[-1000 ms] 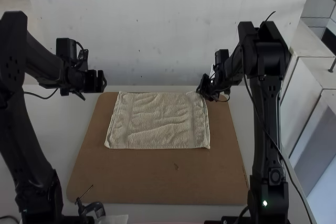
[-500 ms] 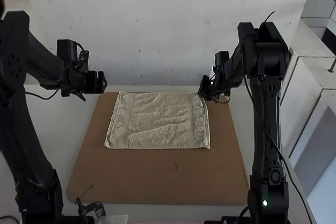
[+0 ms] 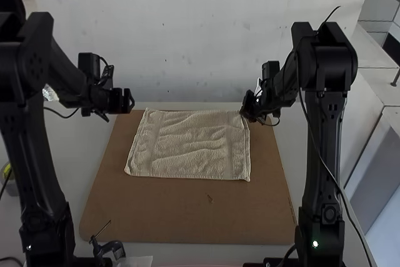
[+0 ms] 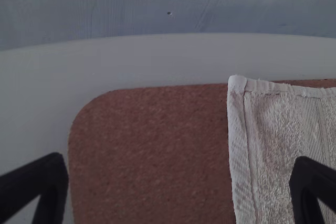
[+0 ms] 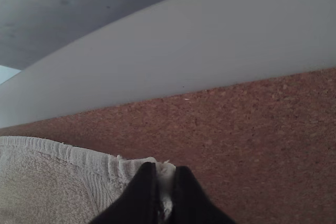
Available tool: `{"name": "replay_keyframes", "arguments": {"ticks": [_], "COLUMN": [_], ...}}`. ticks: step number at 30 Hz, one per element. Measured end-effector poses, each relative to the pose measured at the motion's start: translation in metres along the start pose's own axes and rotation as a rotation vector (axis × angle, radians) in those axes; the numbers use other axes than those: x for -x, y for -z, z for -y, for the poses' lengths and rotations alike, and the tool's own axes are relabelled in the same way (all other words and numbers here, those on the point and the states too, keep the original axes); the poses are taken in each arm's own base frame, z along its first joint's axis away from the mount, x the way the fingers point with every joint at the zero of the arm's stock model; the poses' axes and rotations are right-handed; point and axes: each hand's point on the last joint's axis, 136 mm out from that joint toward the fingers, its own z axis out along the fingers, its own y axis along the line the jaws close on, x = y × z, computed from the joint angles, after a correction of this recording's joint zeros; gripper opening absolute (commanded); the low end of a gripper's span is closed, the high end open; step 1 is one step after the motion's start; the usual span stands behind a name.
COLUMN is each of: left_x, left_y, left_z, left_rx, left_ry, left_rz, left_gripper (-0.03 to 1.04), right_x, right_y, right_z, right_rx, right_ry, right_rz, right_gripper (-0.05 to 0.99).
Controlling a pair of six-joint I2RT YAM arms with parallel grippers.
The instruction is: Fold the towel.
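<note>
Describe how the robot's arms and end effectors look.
The black left arm and black right arm have chunky joints and thin black cables; a small green light marks the right one. The left end effector and right end effector have black, tapered fingers.

Rough, nubbly cloth for the towel (image 3: 194,145) between the right jaws; grainy, matt, cork-like board (image 3: 156,211) near the 2 pairs of jaws; smooth table (image 4: 157,61) beyond the left jaws.

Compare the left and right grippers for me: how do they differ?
The left gripper is open and empty; the right gripper is shut on the far right corner of the towel. The left gripper hangs apart from the towel; the right gripper touches it. Both have black fingers.
</note>
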Motion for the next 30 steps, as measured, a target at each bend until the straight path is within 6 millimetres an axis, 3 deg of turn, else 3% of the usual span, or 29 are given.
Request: {"name": "replay_keyframes", "arguments": {"ticks": [9,15,18,22,26,30], "left_x": [0.01,-0.014,-0.021,-0.013,-0.004,-0.011], "left_y": [-0.042,-0.067,-0.074,-0.077,-0.085,-0.087], "left_z": [0.031,0.038,0.039,0.042,0.048,0.061], "left_rx": [-0.145,-0.198,-0.212,-0.239,-0.273,-0.305], "left_ry": [-0.006,0.025,0.025,0.027,0.025,0.029], "left_rz": [-0.072,-0.202,-0.226,-0.233,-0.231,-0.276], "left_gripper": [0.95,0.95,0.95,0.95,0.93,0.91], "right_x": [0.001,-0.005,-0.003,0.0,-0.004,-0.009], "right_y": [0.0,0.0,0.004,0.006,0.006,0.006], "right_z": [-0.01,-0.026,-0.033,-0.04,-0.039,-0.037], "right_rx": [0.013,0.032,0.042,0.051,0.049,0.045], "right_ry": [0.019,0.044,0.055,0.066,0.065,0.062], "right_rz": [0.005,-0.006,0.002,0.009,0.002,-0.006], "right_gripper": [0.02,0.02,0.02,0.02,0.02,0.02]}}
